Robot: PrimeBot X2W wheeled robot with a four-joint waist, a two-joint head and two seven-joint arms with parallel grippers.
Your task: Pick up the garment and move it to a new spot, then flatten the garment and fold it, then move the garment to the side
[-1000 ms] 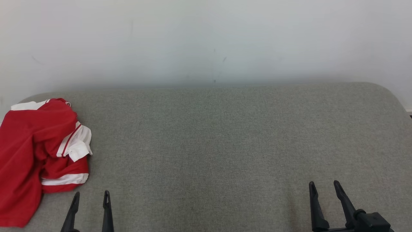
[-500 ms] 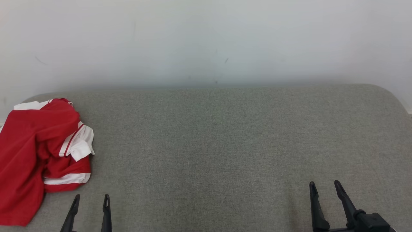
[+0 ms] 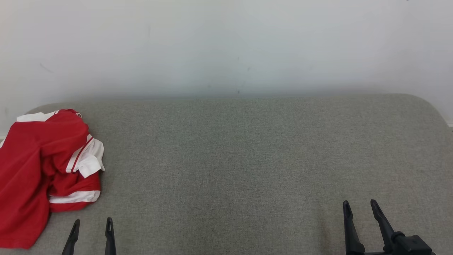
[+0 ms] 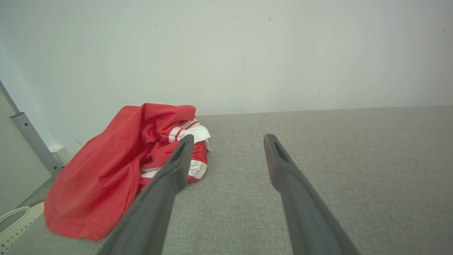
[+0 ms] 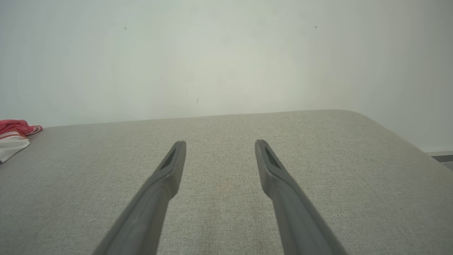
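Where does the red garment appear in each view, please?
Head view: garment at the far left, on the grey surface.
Left wrist view: garment left of centre, partly behind a finger.
Right wrist view: garment a sliver at the left edge.
Shared landmark: the surface's far edge against the white wall.

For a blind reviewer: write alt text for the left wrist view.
A crumpled red garment with white stripes lies heaped at the left of a grey fabric surface, before a white wall. The left gripper points past it, its two dark fingers open and empty.
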